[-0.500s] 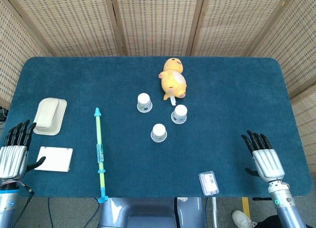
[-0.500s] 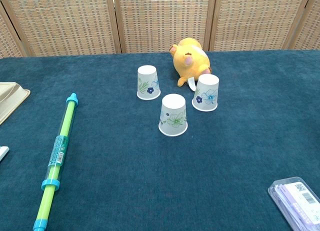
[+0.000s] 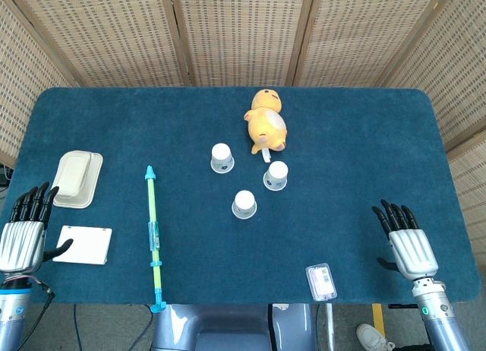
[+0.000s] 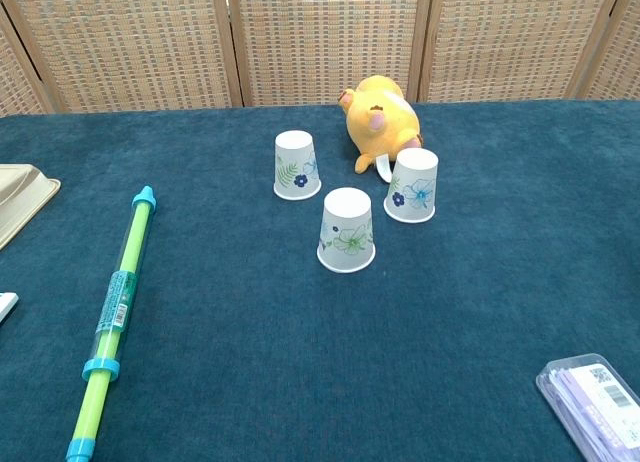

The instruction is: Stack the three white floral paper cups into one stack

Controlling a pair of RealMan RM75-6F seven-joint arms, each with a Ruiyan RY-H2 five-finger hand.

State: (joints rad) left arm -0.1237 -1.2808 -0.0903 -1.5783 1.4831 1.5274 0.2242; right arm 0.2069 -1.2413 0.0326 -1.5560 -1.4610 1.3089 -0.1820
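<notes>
Three white floral paper cups stand upside down and apart near the table's middle: the left cup (image 3: 222,158) (image 4: 297,165), the right cup (image 3: 276,175) (image 4: 412,186) and the nearest cup (image 3: 244,204) (image 4: 347,230). My left hand (image 3: 23,231) hovers at the table's left edge, fingers spread, holding nothing. At the near right edge my right hand (image 3: 405,241) is also spread and empty. Both hands are far from the cups and show only in the head view.
A yellow plush toy (image 3: 266,123) (image 4: 380,120) lies just behind the cups. A green and blue tube (image 3: 154,233) (image 4: 113,317) lies left of them. A beige lidded box (image 3: 77,178), a white card (image 3: 84,245) and a small clear packet (image 3: 320,282) (image 4: 595,397) sit near the edges.
My left hand has slipped slightly down toward the near edge. The right hand and the cups are unchanged.
</notes>
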